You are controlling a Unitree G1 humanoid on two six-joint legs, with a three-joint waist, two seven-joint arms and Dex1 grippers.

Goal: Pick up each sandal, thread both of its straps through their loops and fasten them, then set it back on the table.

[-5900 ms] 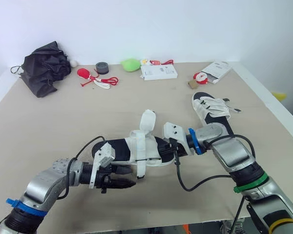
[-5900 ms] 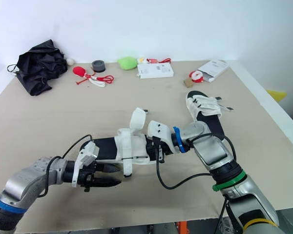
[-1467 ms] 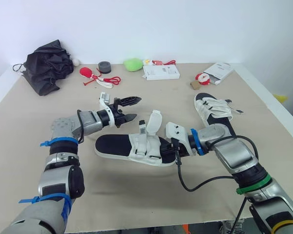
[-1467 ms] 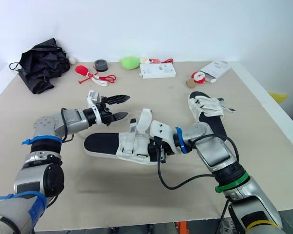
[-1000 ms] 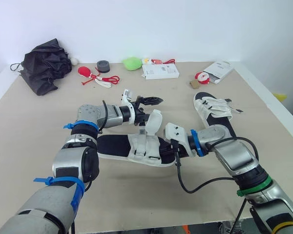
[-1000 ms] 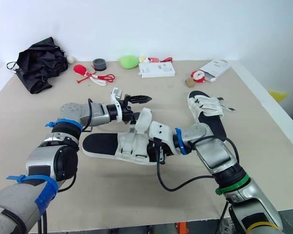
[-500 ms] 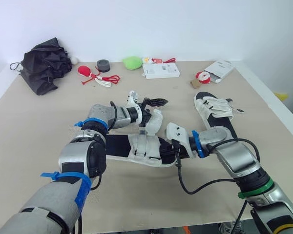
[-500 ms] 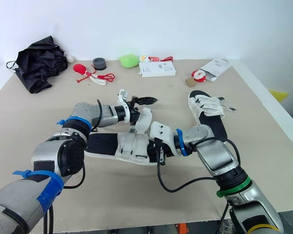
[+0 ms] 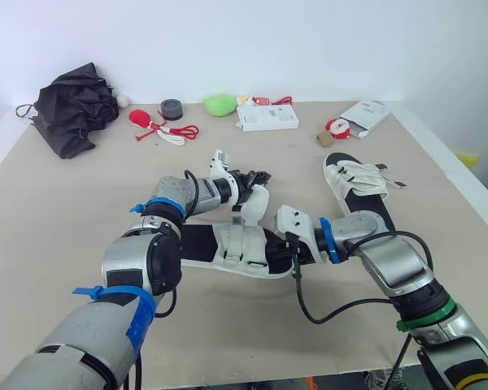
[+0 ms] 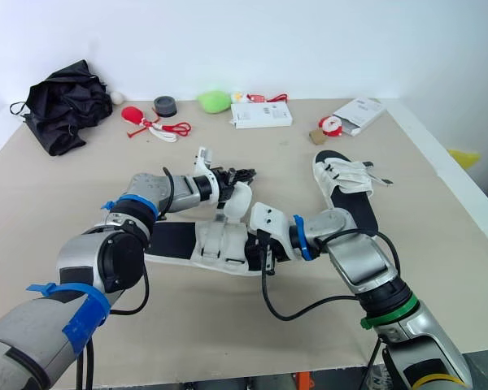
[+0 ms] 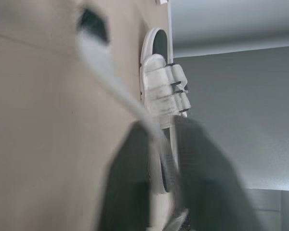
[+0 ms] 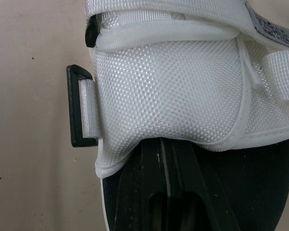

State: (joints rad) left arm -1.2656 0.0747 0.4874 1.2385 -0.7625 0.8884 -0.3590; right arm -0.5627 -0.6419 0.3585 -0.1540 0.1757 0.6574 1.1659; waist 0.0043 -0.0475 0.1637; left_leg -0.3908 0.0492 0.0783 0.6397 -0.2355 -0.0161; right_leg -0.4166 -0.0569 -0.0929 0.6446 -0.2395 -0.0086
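Threading step, first sandal, not yet fastened. Nearest to us, the right gripper (image 12: 164, 163) is closed on the black sole at one end of the sandal (image 9: 197, 244), pinning it against the counter (image 9: 65, 244). Its wrist view looks onto white mesh with a black loop (image 12: 79, 108) at the side, and nothing is passing through that loop.

The sandal lies flat at mid-counter, sole down. One strap (image 9: 256, 201) stands up off it, free. The second strap (image 9: 232, 237) lies across the footbed; we can't tell if it is fastened.

Just past the sandal, the left gripper (image 9: 254, 174) is at the tip of the raised strap. Its fingers are drawn nearly together with the white strip between them, so we read it as pinched on the strap.

Next move, as we judge it: steer the strap tip to its loop, feed it through, fold it back and press it down, while the right gripper holds the sole steady. The strap is floppy, so it could slip.

Further back on the right, the far sandal (image 9: 354, 191) has its straps unfastened, their ends sticking out past its side. A black bag (image 9: 73, 110), green lump (image 9: 220, 104) and white box (image 9: 267, 119) sit along the back edge, well apart.
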